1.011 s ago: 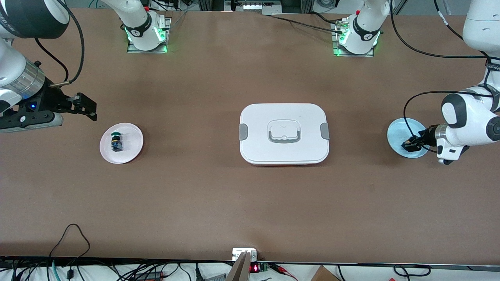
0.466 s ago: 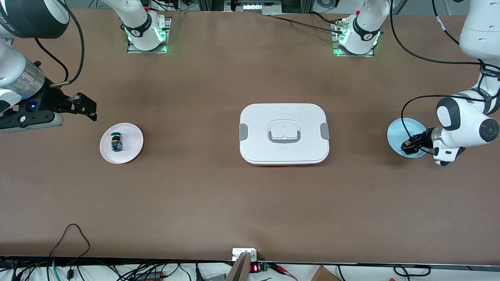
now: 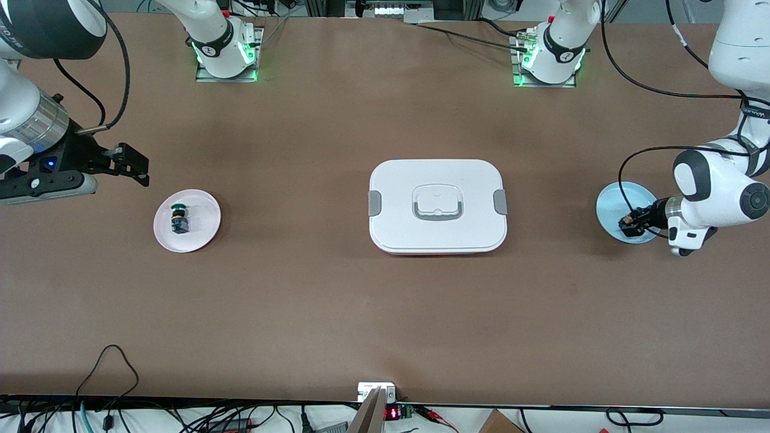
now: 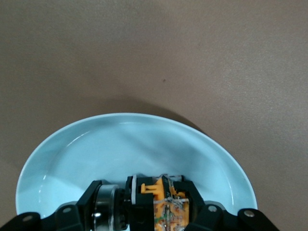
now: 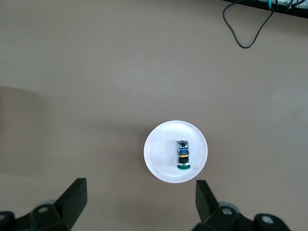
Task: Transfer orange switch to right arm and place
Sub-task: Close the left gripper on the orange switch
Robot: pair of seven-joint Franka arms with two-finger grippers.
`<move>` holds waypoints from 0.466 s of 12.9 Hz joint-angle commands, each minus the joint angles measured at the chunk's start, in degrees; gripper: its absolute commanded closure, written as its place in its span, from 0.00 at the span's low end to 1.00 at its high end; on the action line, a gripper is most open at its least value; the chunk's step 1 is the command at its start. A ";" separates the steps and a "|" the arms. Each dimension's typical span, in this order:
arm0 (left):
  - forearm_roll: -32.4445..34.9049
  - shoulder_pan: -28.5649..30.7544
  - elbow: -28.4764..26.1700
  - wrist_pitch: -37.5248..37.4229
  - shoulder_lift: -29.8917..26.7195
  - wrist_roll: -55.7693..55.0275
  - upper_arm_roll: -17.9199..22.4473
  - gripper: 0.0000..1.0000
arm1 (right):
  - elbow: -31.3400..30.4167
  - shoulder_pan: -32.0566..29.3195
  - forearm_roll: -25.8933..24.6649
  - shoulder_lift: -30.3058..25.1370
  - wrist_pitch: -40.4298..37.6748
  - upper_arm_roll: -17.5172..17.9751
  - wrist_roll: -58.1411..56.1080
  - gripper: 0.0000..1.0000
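Note:
The orange switch (image 4: 166,204), black with an orange part, lies in the light blue saucer (image 4: 120,149) at the left arm's end of the table. My left gripper (image 4: 144,204) is down in that saucer and shut on the switch, one finger against each end. From the front, the left gripper (image 3: 630,224) covers most of the switch (image 3: 625,221) on the blue saucer (image 3: 613,201). My right gripper (image 3: 135,163) hangs open over bare table beside the white saucer, with nothing between its fingers (image 5: 77,192).
A white saucer (image 3: 201,231) at the right arm's end holds a green-capped black-and-blue switch (image 3: 178,218), also seen from the right wrist (image 5: 183,155). A white lidded box (image 3: 437,205) with grey clasps sits mid-table. Cables run along the table's front edge.
My left gripper has shut on the orange switch in the blue saucer, and its arm shifted slightly. The right arm has not moved.

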 commanded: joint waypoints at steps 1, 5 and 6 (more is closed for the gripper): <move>-0.56 0.25 1.43 -6.42 -4.11 1.02 -0.86 0.48 | 0.57 0.07 -0.49 -0.13 -0.05 0.14 0.20 0.00; -0.56 0.16 2.76 -10.40 -8.86 4.78 -2.53 0.49 | 0.57 0.16 -0.40 -0.21 -0.05 0.23 0.20 0.00; -0.64 0.16 2.76 -10.93 -10.18 6.80 -2.70 0.49 | 0.57 0.16 -0.32 -0.13 -0.05 0.23 0.29 0.00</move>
